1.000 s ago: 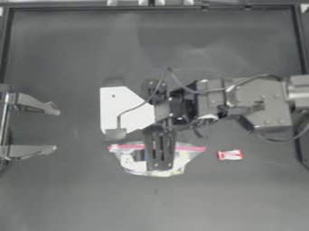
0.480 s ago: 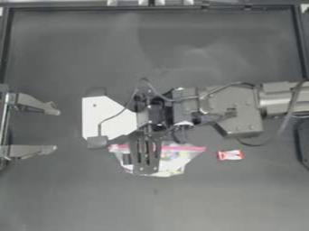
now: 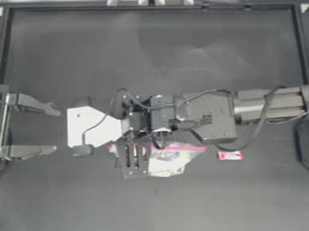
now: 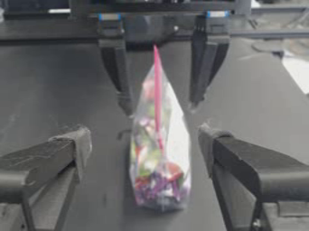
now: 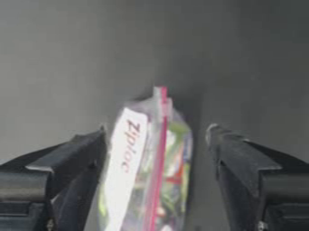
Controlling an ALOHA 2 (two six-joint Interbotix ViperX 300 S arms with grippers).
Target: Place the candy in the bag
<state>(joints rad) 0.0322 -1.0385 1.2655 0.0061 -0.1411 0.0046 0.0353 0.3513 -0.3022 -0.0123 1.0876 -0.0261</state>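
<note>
- My right tool (image 3: 136,155) is over the bag (image 3: 172,158), jaws spread, one on each side of its pink seal, nothing gripped.
- Bag lies mid-tabletop (image 3: 151,54).
- Candy (image 3: 229,155) lies just right of the bag.
- My left tool (image 3: 36,128) is parked at the left edge, jaws released.

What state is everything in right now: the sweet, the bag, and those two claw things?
candy: lying on the table, outside the bag, nothing touching it.
bag: lying on the table, its pink seal looks shut.
right end effector: open, jaws either side of the bag's seal edge, not clamped.
left end effector: open, parked at the table's left side.
</note>
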